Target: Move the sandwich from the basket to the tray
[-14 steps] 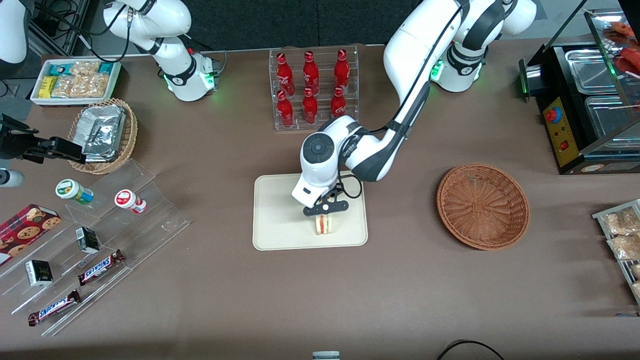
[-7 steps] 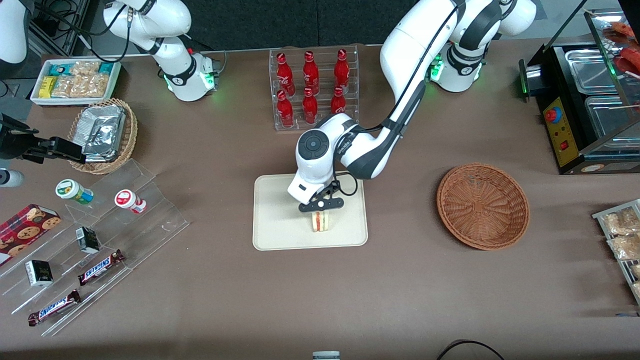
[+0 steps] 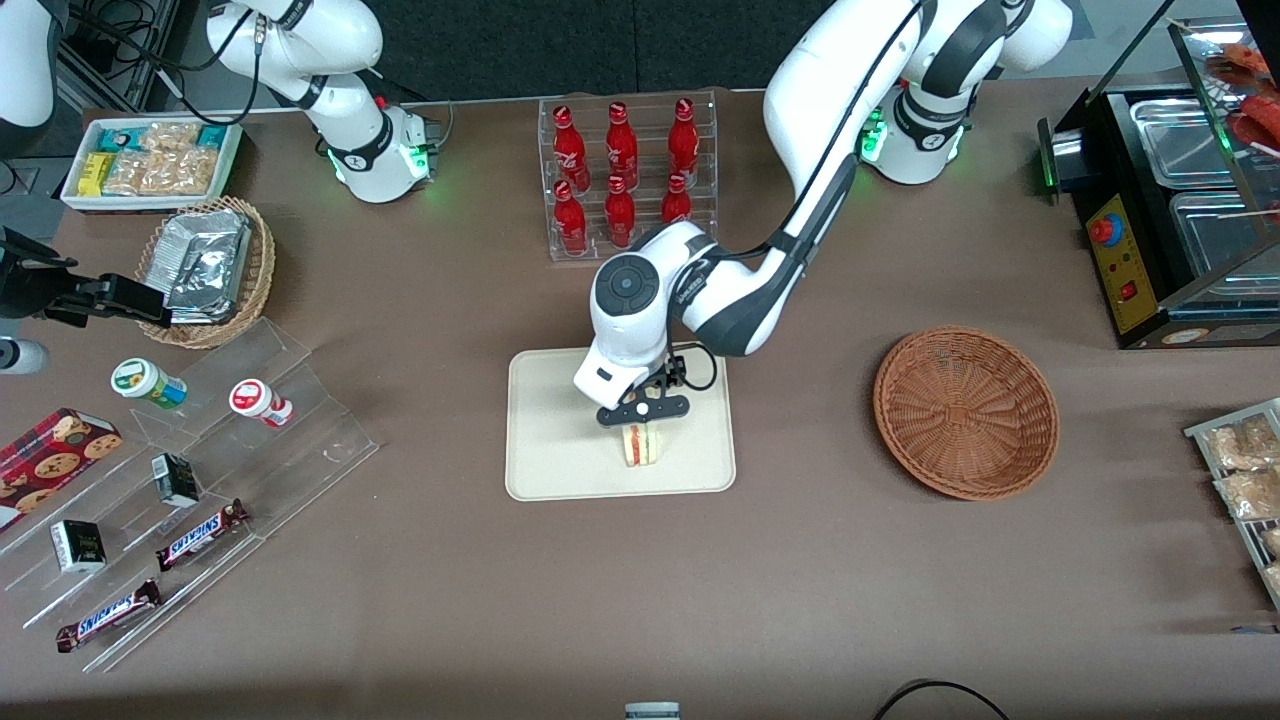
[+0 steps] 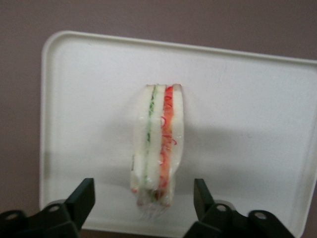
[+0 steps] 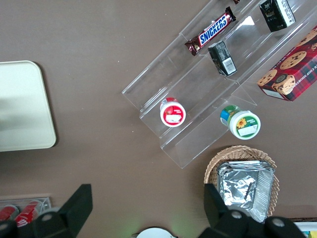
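Observation:
The sandwich [image 3: 641, 445] stands on its edge on the cream tray [image 3: 560, 450], near the tray's middle. In the left wrist view the sandwich [image 4: 158, 144] shows white bread with green and red layers, resting on the tray [image 4: 247, 114]. My left gripper [image 3: 644, 412] hangs just above the sandwich; in the left wrist view the gripper [image 4: 143, 201] is open, its fingers [image 4: 83, 197] standing apart on either side of the sandwich without touching it. The reddish-brown basket [image 3: 966, 411] lies empty toward the working arm's end.
A clear rack of red bottles [image 3: 622, 175] stands farther from the front camera than the tray. Clear tiered shelves with snack bars [image 3: 200, 480], a tan basket of foil packets [image 3: 208, 268] and a white snack box [image 3: 150, 160] lie toward the parked arm's end. A black food warmer [image 3: 1170, 200] stands near the basket.
The gripper moved the sandwich a little toward the parked arm's end over the tray, then opened and rose slightly; the sandwich now stands free on the tray.

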Controlling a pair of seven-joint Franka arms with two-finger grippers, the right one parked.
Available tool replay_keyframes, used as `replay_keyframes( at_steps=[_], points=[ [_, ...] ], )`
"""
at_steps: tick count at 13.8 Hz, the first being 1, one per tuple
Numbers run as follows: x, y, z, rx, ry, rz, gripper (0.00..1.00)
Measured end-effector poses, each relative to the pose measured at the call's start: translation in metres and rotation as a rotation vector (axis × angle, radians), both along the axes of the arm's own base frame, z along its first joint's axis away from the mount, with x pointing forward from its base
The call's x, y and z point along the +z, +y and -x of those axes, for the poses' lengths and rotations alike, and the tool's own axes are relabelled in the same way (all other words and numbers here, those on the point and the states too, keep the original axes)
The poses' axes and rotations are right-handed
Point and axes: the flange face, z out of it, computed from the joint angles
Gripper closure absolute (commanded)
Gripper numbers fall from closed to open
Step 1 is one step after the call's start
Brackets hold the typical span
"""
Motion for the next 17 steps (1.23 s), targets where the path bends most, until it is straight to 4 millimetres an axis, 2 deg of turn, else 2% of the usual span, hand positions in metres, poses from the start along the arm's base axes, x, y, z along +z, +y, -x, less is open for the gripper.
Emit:
replay_keyframes(
  at_steps=[1, 3, 5, 7, 9, 11, 14, 17],
  points=[
    [0.028, 0.012, -0.007, 0.022, 0.003, -0.009, 0.00],
    [0.095, 0.050, -0.019, 0.072, 0.019, -0.033, 0.00],
    [0.162, 0.100, -0.031, 0.142, 0.023, -0.033, 0.00],
    [0.214, 0.159, -0.044, 0.225, 0.040, -0.010, 0.00],
    [0.250, 0.218, -0.051, 0.248, 0.063, -0.016, 0.00],
    [0.278, 0.273, -0.048, 0.190, 0.114, -0.035, 0.00],
    [0.319, 0.366, -0.034, 0.095, 0.193, -0.027, 0.00],
    [0.345, 0.452, -0.010, 0.061, 0.209, -0.002, 0.00]
  ],
)
